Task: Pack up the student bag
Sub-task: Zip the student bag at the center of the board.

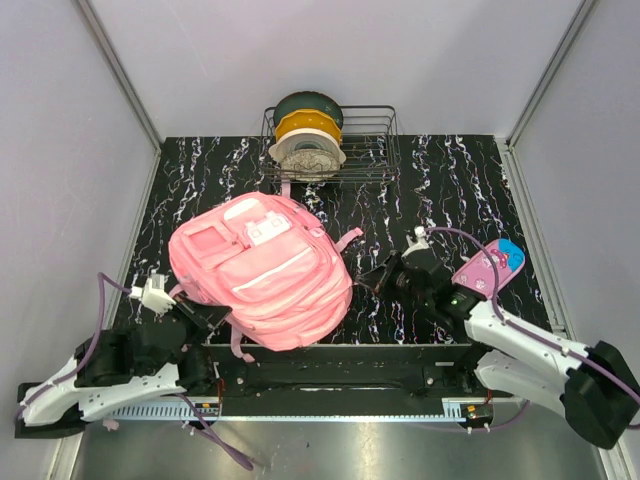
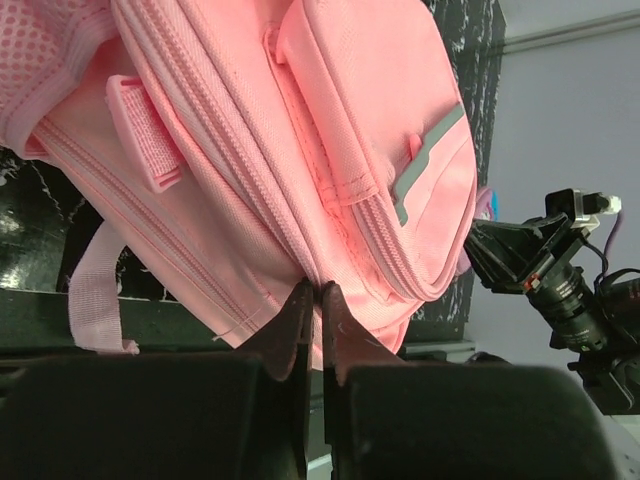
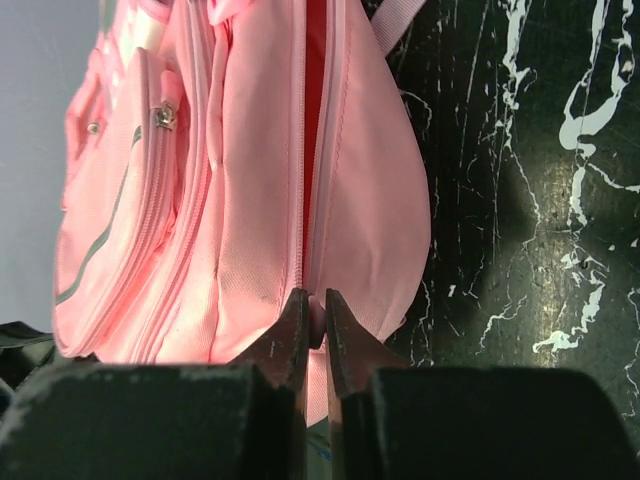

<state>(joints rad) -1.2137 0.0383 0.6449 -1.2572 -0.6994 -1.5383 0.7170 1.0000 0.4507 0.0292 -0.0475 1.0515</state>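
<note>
The pink student bag (image 1: 262,270) lies front-up in the middle of the black marbled table, and fills the left wrist view (image 2: 300,150) and the right wrist view (image 3: 250,180). My left gripper (image 1: 213,320) is at its near left edge, shut on a fold of the bag's fabric (image 2: 315,292). My right gripper (image 1: 368,280) is at its right side, shut on a small pink zip pull (image 3: 316,312) of the main zip. That zip (image 3: 314,120) stands partly open and shows a red gap.
A small pink pencil case with a blue end (image 1: 490,266) lies to the right, beside my right arm. A wire dish rack holding plates and bowls stands at the back. The right arm's camera (image 2: 560,275) shows beyond the bag.
</note>
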